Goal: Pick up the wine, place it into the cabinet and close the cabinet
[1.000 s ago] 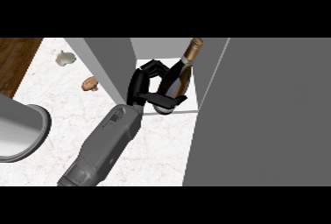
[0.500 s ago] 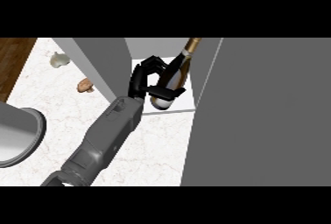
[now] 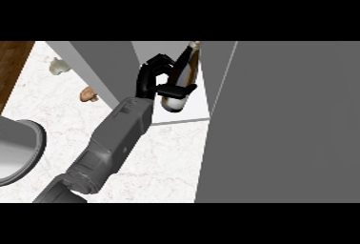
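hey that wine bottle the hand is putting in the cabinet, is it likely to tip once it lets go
Probably somewhat. The wine bottle is tall and narrow and leans now, so it could topple unless set upright. It looks rigid and smooth, so it may slip or roll if laid down. The left hand curls round its lower body inside the cabinet.

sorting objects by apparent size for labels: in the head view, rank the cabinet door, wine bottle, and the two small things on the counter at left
1. cabinet door, by far the largest
2. wine bottle, partly hidden by the left hand
3. brown item and pale item: alike, not ranked
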`<state>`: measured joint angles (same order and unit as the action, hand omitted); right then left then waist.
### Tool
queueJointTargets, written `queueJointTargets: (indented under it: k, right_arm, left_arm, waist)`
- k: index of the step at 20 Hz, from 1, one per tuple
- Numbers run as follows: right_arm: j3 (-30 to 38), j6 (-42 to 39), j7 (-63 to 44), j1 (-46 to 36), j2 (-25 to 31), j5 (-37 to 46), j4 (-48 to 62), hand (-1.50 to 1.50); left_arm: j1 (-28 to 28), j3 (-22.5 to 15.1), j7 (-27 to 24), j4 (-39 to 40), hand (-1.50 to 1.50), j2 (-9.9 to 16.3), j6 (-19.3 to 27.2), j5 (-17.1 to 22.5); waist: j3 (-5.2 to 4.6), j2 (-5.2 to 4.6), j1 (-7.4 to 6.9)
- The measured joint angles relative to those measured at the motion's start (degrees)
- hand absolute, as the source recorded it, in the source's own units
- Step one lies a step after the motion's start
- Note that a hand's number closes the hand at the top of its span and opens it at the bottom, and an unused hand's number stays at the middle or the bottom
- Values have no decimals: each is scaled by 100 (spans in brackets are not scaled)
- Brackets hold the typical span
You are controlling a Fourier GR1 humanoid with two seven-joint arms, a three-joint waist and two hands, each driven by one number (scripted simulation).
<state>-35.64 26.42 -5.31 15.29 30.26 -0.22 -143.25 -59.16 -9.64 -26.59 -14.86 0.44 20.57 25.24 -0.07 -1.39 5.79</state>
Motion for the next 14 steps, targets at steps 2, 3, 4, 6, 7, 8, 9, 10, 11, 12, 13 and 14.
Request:
queueJointTargets:
  k: [2,3,4,6,7,8,9,10,11,12,13,14]
  right_arm:
    - [1,-23,21,29,11,-10,-2,-150]
    - [-11,-42,58,40,9,-15,3,-150]
    - [-16,-42,74,35,-7,-18,5,-150]
    - [-30,-88,154,71,-8,-28,17,-150]
    - [-18,-110,184,78,6,-33,13,-150]
    - [-31,-122,203,100,12,-37,12,-150]
    - [-25,-146,237,107,25,-42,8,-150]
    - [-26,-163,264,110,19,-47,13,-150]
    - [-22,-183,291,115,20,-52,15,-150]
    - [0,-210,309,123,31,-59,18,-150]
    - [-6,-223,332,130,25,-64,19,-150]
    - [-10,-235,348,135,22,-67,21,-150]
  left_arm:
    - [-41,66,-122,148,150,8,28,3]
    - [-109,95,-137,215,150,38,31,3]
    - [-152,114,-168,285,150,23,71,-5]
    - [-267,145,-211,403,150,105,108,-29]
    - [-275,140,-270,464,-150,106,153,-59]
    - [-317,144,-288,520,-150,148,184,-78]
    - [-376,136,-282,572,-150,214,186,-106]
    - [-400,126,-334,621,-150,218,240,-139]
    - [-422,123,-373,670,-150,233,296,-162]
    - [-494,110,-356,718,-150,260,347,-194]
    - [-510,104,-382,762,-150,312,361,-218]
    - [-506,88,-445,800,-150,316,405,-250]
  waist:
    - [-2,-13,14]
    - [-2,-19,21]
    - [-2,-22,21]
    - [0,-34,46]
    - [0,-37,57]
    - [-1,-43,78]
    - [0,-47,97]
    - [0,-53,99]
    - [0,-60,109]
    - [1,-62,112]
    - [0,-71,129]
    - [-1,-74,132]
